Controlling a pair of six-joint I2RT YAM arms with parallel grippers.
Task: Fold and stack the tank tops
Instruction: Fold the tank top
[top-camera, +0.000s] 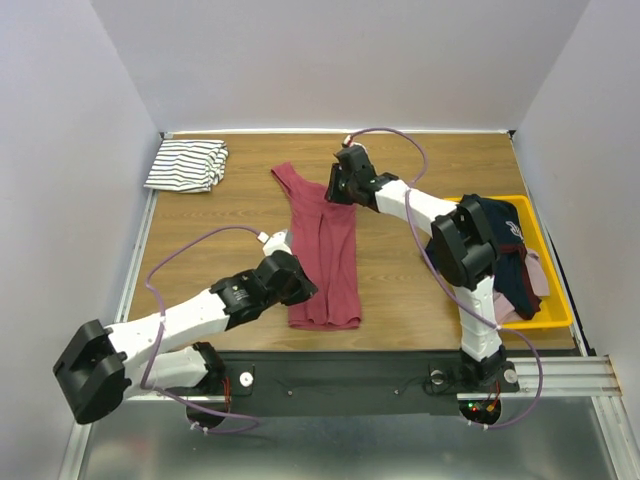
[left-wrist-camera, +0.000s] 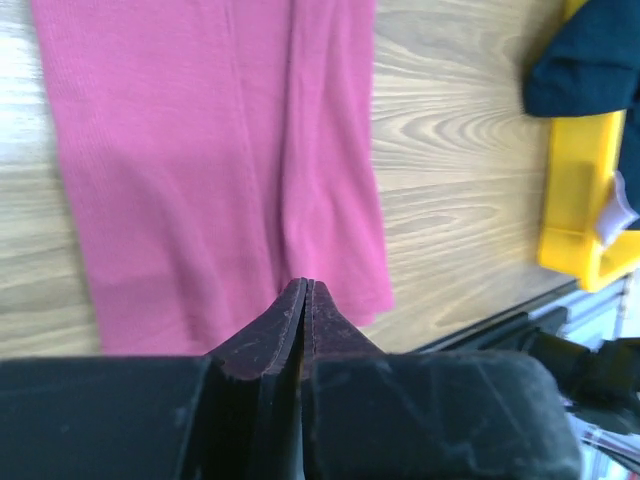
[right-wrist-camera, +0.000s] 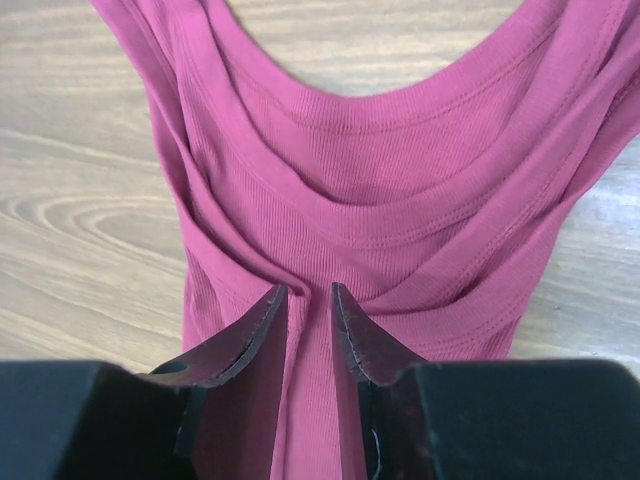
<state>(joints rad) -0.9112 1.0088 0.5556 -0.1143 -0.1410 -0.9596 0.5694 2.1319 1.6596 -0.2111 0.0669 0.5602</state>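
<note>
The dark red tank top (top-camera: 325, 250) lies flat and narrow on the wooden table, straps at the far end, hem at the near end. The striped tank top (top-camera: 187, 164) sits folded at the back left corner. My left gripper (top-camera: 300, 285) is shut and empty just above the red top's near left hem; its tips (left-wrist-camera: 305, 285) meet over the cloth (left-wrist-camera: 200, 150). My right gripper (top-camera: 335, 188) is over the top's upper middle. Its jaws (right-wrist-camera: 309, 292) stand slightly apart astride a fold of the cloth (right-wrist-camera: 400, 150) below the neckline.
A yellow bin (top-camera: 556, 318) stands at the right edge with dark blue and pink clothes (top-camera: 510, 250) heaped in it; it also shows in the left wrist view (left-wrist-camera: 575, 200). White walls enclose the table. The black mounting rail (top-camera: 350, 375) runs along the near edge.
</note>
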